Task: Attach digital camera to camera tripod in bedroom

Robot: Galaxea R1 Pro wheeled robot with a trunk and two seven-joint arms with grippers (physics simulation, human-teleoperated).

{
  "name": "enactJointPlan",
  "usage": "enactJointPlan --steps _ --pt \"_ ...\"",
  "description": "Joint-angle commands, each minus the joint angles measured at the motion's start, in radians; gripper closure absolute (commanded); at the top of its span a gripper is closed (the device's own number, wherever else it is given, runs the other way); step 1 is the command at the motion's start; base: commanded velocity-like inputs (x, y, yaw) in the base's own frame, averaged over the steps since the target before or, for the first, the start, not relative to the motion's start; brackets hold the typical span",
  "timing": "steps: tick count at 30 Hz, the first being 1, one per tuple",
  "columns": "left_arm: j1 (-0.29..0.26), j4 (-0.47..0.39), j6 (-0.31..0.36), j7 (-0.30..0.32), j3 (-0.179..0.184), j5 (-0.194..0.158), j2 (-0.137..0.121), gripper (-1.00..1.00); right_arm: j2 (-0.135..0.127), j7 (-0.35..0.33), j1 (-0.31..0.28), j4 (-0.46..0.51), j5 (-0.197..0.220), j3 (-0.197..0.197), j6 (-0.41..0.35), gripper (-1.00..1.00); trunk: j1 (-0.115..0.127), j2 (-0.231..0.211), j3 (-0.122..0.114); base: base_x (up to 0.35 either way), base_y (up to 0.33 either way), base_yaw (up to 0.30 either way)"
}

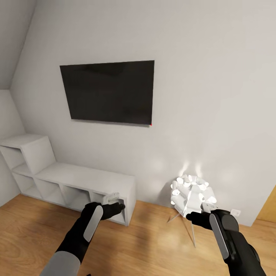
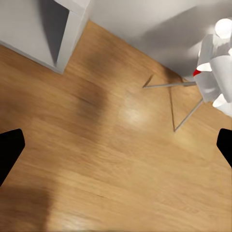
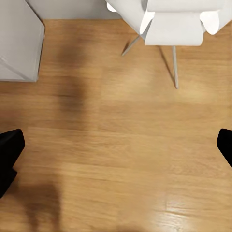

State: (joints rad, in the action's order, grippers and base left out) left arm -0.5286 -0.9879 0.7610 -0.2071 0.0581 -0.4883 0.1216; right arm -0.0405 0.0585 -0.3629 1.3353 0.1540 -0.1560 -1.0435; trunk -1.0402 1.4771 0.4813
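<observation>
Head view: bedroom wall [image 1: 214,76], no camera or tripod in sight yet. Left gripper [image 1: 115,205] and right gripper [image 1: 203,214] both spread, empty, over wood floor [image 1: 145,245]. Shelf [image 1: 76,180] left, lamp [image 1: 191,193] right. Suggest turning the base to find them; keep arms tucked clear of lamp.

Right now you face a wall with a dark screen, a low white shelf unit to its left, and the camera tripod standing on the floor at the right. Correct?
One thing is wrong: the stand at the right is a white lamp on thin splayed legs, not the tripod, as the head view shows. The dark screen and shelf unit are as you say.
</observation>
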Motion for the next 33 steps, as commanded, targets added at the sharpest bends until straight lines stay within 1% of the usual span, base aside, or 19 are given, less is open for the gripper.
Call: enactJointPlan --steps 1,9,22,33 --pt "-0.001 -0.001 0.003 -0.012 0.001 -0.011 0.001 -1.0 0.0 0.006 -0.001 0.001 0.009 0.0 -0.004 -1.0 -0.004 0.008 0.004 0.0 0.0 0.0" --pt "-0.001 -0.004 0.004 -0.019 0.001 -0.01 0.003 -1.0 0.0 0.007 -0.001 0.002 0.009 0.0 -0.004 -1.0 -0.035 0.064 0.029 0.0 0.0 0.0" --pt "-0.001 -0.01 0.004 -0.011 0.004 -0.012 -0.001 -1.0 -0.001 0.006 -0.001 0.002 0.009 0.0 -0.004 -1.0 -0.084 0.155 0.07 0.0 0.0 0.0" --pt "-0.002 -0.007 0.006 -0.011 -0.004 -0.021 -0.002 -1.0 -0.001 0.006 -0.001 0.002 0.009 0.0 -0.004 -1.0 -0.127 0.232 0.105 0.0 0.0 0.0"
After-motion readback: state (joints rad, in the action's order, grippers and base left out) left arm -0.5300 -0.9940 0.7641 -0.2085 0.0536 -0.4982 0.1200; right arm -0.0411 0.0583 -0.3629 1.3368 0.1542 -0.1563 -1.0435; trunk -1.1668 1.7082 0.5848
